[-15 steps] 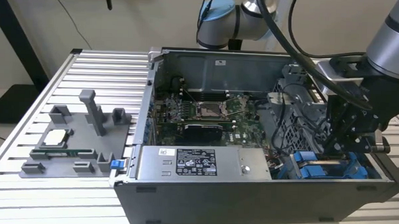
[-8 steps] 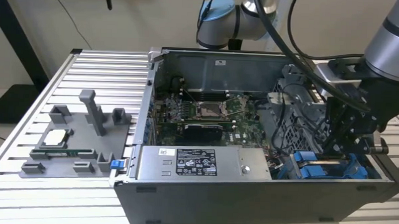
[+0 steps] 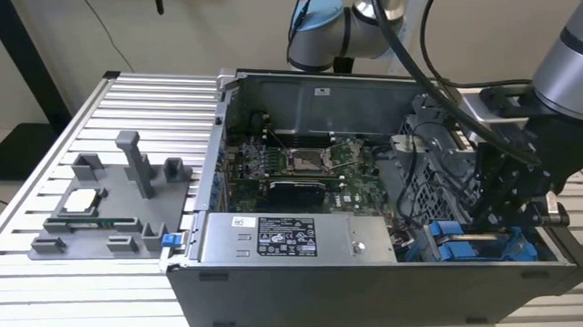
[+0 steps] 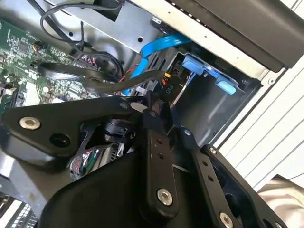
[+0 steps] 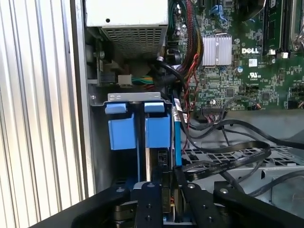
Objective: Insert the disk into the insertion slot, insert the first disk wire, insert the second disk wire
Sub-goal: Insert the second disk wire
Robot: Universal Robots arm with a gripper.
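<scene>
Exterior view: gripper [image 3: 503,214] is down in the case at the exterior view's right, over the insertion slot [image 3: 483,243] with its blue fittings. First wrist view: fingers open, holding nothing, disk seemingly seated beneath.

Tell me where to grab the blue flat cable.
Take the blue flat cable on its straight run beside the blue bay tabs, pinching across its thin flat faces. Come through the open side of the computer case; black wires crowd its other flank.
</scene>
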